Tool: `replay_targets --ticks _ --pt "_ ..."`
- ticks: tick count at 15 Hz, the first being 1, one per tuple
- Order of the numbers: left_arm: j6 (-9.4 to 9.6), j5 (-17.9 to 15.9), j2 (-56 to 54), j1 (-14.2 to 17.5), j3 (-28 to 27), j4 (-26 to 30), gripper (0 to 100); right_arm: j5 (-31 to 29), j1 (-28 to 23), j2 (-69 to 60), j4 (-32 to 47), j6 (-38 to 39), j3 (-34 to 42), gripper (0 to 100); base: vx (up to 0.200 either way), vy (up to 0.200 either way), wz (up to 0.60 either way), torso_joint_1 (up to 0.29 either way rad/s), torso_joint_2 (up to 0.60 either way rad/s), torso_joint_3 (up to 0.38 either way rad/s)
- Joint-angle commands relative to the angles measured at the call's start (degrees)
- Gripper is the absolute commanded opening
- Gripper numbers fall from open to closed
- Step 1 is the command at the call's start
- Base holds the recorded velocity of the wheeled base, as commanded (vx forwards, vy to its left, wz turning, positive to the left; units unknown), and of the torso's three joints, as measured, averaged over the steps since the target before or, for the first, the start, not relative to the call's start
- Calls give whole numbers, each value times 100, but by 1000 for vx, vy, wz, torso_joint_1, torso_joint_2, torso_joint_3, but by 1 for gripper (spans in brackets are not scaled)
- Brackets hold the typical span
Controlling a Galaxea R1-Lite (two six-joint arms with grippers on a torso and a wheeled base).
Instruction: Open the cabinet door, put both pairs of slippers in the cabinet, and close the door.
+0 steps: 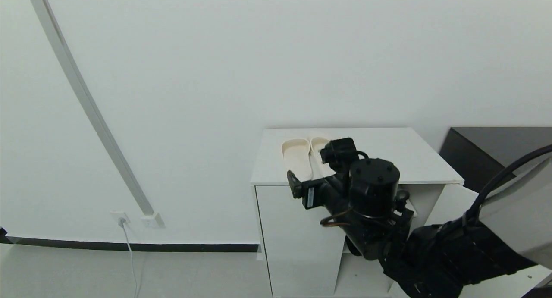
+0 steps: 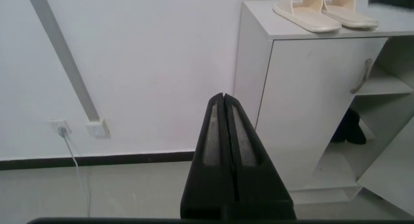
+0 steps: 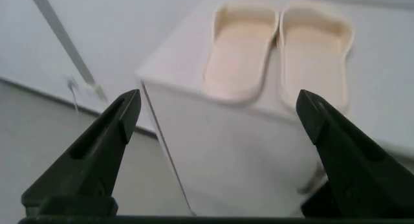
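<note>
A pair of cream slippers [image 1: 297, 158] lies side by side on top of the white cabinet [image 1: 414, 160], near its front left edge. My right gripper [image 3: 218, 100] is open and hovers just in front of and above that edge, with the slippers [image 3: 272, 52] beyond its fingertips and nothing between them. The cabinet's left door [image 1: 297, 233] is shut. Its right half stands open, with a shelf [image 2: 388, 88] and a dark shape [image 2: 352, 127] on the floor inside. My left gripper [image 2: 224, 140] is shut and empty, low and well left of the cabinet.
The cabinet stands against a white wall. A wall socket with a white cable [image 1: 129, 246] sits low on the left, under a slanted grey trim strip [image 1: 86, 99]. A dark piece of furniture [image 1: 496, 151] stands to the cabinet's right. The open door panel [image 2: 394, 179] juts out at the right.
</note>
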Motion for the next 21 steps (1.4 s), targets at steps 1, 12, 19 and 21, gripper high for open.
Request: replay_targets --ticks 1,12,19,21 --pt "-1 -1 7 6 0 -1 0 -69 -318 105 88 0 -653 100 0 0 0 0 0 0" --pt "-1 -1 7 6 0 -1 0 -421 -142 -36 1696 360 -530 100 73 0 0 -2 0 0" --pt "-9 -1 7 6 0 -1 0 -385 -160 211 2258 756 -662 100 200 0 0 6 0 1" --pt "-9 -1 7 6 0 -1 0 -139 -283 281 2425 808 -837 100 0 0 0 0 0 0"
